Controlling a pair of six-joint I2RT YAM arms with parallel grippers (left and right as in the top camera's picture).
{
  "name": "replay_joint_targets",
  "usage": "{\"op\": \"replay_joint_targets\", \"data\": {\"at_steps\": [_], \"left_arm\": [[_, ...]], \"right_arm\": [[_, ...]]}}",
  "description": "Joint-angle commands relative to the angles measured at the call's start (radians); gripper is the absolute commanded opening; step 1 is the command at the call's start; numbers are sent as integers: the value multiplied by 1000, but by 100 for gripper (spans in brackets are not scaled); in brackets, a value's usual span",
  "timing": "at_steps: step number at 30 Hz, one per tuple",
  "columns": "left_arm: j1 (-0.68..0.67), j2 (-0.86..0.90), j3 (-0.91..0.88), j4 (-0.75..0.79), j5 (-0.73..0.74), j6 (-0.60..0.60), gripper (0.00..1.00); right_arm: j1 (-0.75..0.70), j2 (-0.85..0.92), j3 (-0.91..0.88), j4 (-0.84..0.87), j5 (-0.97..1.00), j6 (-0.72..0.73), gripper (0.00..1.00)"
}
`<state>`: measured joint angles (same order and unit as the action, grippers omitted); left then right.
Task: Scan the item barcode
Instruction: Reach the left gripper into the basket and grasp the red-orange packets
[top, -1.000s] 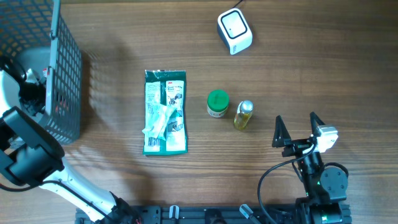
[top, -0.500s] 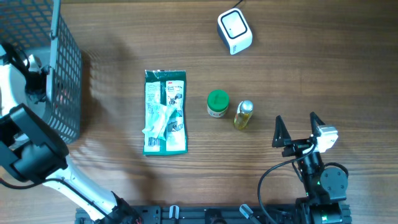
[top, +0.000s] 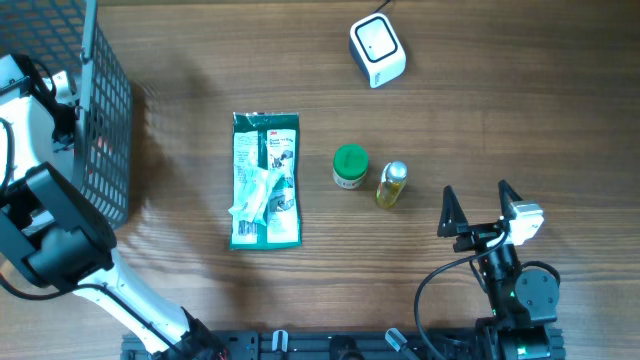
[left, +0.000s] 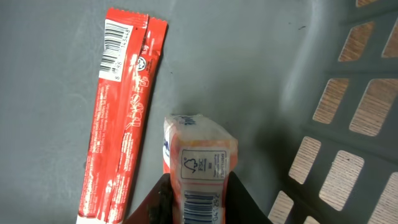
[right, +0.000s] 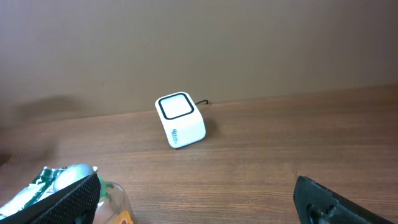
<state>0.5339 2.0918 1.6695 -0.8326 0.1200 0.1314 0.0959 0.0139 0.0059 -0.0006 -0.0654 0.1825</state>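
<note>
Light is soft and even from above; the table (top: 480, 110) shows no glare. The basket (top: 100, 120) throws a faint shadow rightward. In the left wrist view the pack (left: 199, 155) between the jaws is sharp, with a dim shadow beyond it. The right wrist view blurs beside its jaws; the scanner (right: 180, 121) ahead is crisp.

basket wall (left: 311, 56) beside left hand (left: 199, 205), scanner (top: 377, 50) unobstructed

The left arm (top: 45, 230) reaches up the frame's left edge, its left gripper (left: 199, 202) pinching a small orange pack (left: 200, 155); the right gripper (top: 476, 192), lower right, stands spread wide.
</note>
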Motion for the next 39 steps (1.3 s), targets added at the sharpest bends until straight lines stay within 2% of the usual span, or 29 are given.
{"op": "replay_joint_targets", "data": {"at_steps": [1, 3, 8, 14, 29, 36, 39], "left_arm": [[1, -12, 19, 6, -21, 23, 18], [1, -12, 19, 7, -21, 24, 18], [1, -10, -2, 7, -22, 133, 18], [1, -10, -4, 6, -32, 203, 18], [16, 19, -16, 7, -63, 206, 18], [20, 18, -16, 7, -73, 205, 15], [20, 18, -16, 7, -73, 201, 22]], "right_arm": [[3, -3, -1, 3, 13, 7, 100], [3, -3, -1, 3, 13, 8, 100], [3, -3, -1, 3, 13, 7, 100], [3, -3, -1, 3, 13, 7, 100], [3, -3, -1, 3, 13, 7, 100], [3, -3, -1, 3, 13, 7, 100], [3, -3, -1, 3, 13, 7, 100]]}}
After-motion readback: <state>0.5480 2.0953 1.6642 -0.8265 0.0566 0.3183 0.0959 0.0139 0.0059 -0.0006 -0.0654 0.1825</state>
